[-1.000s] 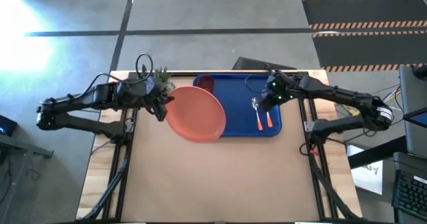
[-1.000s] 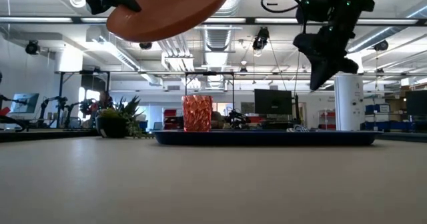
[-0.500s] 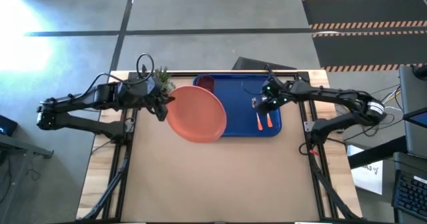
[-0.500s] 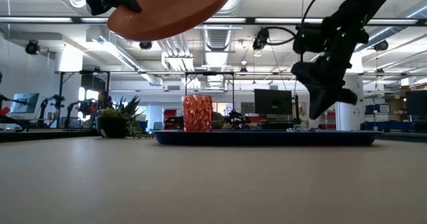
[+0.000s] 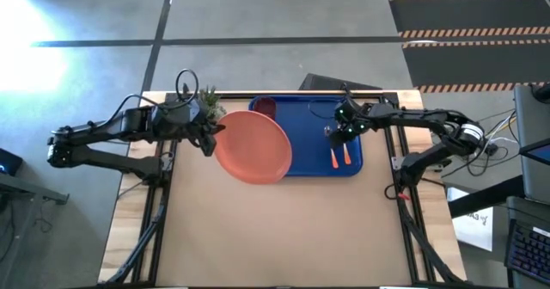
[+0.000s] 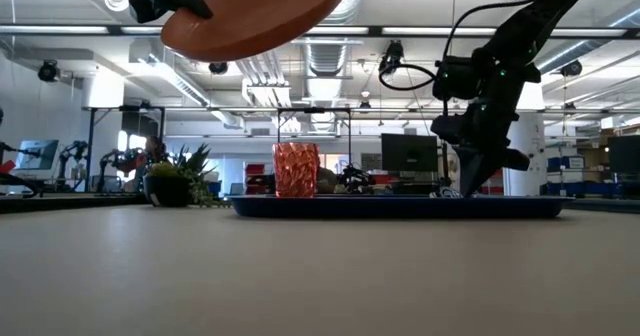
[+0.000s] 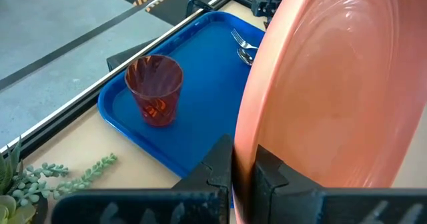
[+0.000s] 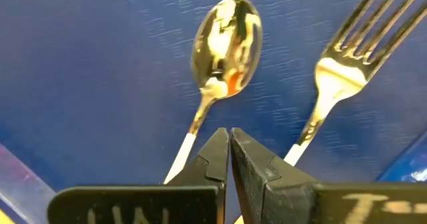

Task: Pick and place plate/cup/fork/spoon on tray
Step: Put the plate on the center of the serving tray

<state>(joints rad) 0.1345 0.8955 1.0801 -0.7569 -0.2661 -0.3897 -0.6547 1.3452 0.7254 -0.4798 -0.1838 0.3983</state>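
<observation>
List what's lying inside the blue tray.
Inside the tray stand the cup, upright at its far left corner, and the spoon and fork, side by side. The raised plate, held by the left gripper, hides the tray's left part from above.

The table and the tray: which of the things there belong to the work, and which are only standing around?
Part of the job:
plate, gripped at its rim by the left end effector
cup, on the tray
spoon and fork, on the tray under the closed right end effector

Only standing around:
potted plant
</observation>
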